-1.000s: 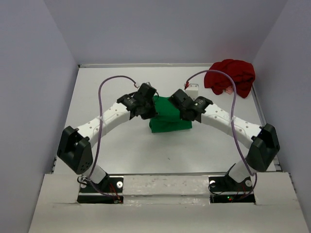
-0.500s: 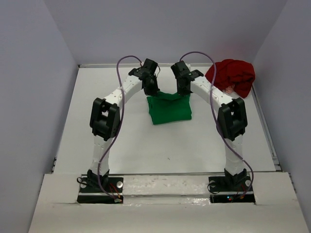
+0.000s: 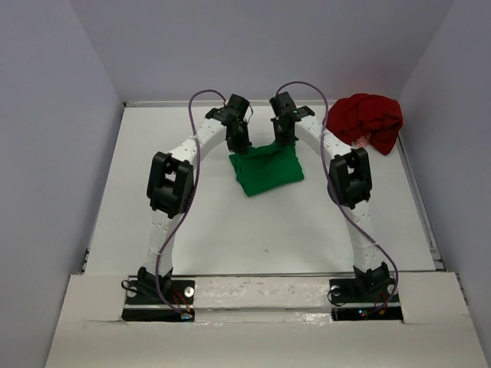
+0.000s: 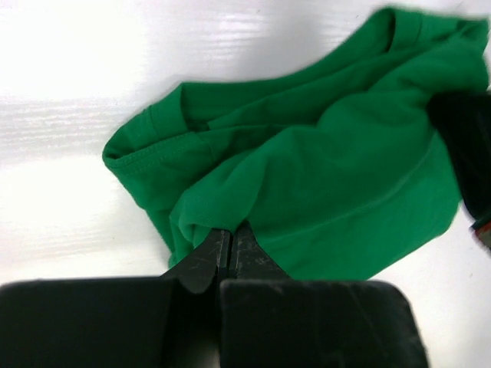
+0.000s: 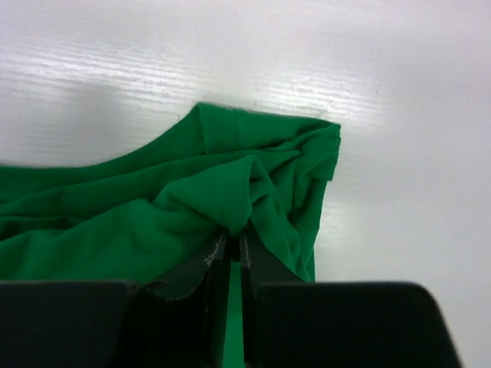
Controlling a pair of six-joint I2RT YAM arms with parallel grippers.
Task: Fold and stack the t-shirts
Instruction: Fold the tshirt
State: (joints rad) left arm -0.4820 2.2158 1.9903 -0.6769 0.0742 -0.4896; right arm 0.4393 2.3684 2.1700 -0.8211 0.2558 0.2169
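The left gripper point(image 4: 228, 249) has its jaws pressed together on the green t-shirt point(image 3: 268, 170). The right gripper point(image 5: 230, 241) barely pinches a bunched corner. Uneven release could crumple the fold.

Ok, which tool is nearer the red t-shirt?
Right. The right tool pinches the green t-shirt's far right corner, just left of the red t-shirt; the left tool pinches its far left corner.

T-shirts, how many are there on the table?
2. The green t-shirt lies in the middle of the table, its far edge pinched by the left gripper and the right gripper. The red t-shirt sits crumpled in the far right corner. Another could hide under either one.
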